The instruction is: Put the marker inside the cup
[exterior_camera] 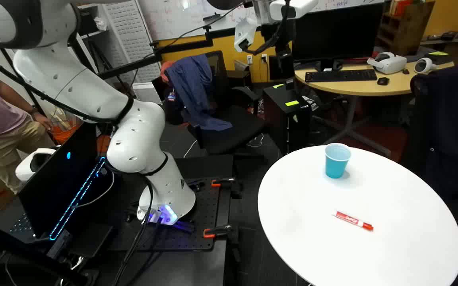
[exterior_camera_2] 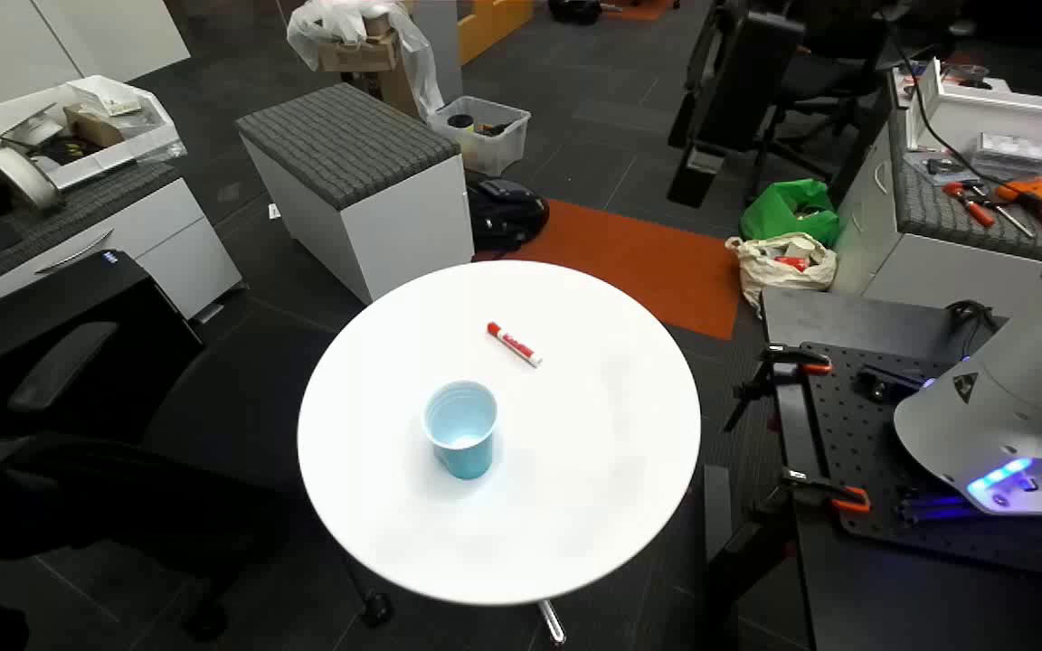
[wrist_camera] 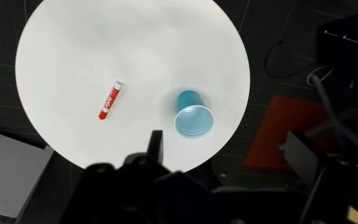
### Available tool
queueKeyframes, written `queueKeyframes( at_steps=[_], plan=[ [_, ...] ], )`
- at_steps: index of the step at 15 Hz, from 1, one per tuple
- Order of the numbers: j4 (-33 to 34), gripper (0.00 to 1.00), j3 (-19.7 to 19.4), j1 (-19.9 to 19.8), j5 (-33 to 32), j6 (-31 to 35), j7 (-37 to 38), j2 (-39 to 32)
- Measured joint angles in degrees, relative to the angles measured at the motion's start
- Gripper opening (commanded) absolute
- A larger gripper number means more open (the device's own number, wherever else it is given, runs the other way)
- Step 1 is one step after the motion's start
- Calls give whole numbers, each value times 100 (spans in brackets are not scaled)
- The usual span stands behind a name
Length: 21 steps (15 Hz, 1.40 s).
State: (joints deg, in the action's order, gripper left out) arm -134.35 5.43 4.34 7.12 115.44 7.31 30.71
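One white table bears cup, marker; floor dark.

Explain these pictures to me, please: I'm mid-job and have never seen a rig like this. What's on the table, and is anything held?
The machine is a single white robot arm; its end effector, the dark part at the tip, does the grasping. Two pictures are taken from different places outside the robot; the third is the wrist view, looking down past the end effector. On the round white table, a light blue cup stands upright, and a red and white marker lies apart from it. Both rest there, so neither is held; the end effector is open.
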Motion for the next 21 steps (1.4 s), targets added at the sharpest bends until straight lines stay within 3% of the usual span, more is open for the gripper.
queueKeyframes(
  at_steps=[15,21],
  plan=[
    [5,100,0,-1,0,23,-4,-25],
    [28,100,-46,-104,0,625,237,-248]
  ],
)
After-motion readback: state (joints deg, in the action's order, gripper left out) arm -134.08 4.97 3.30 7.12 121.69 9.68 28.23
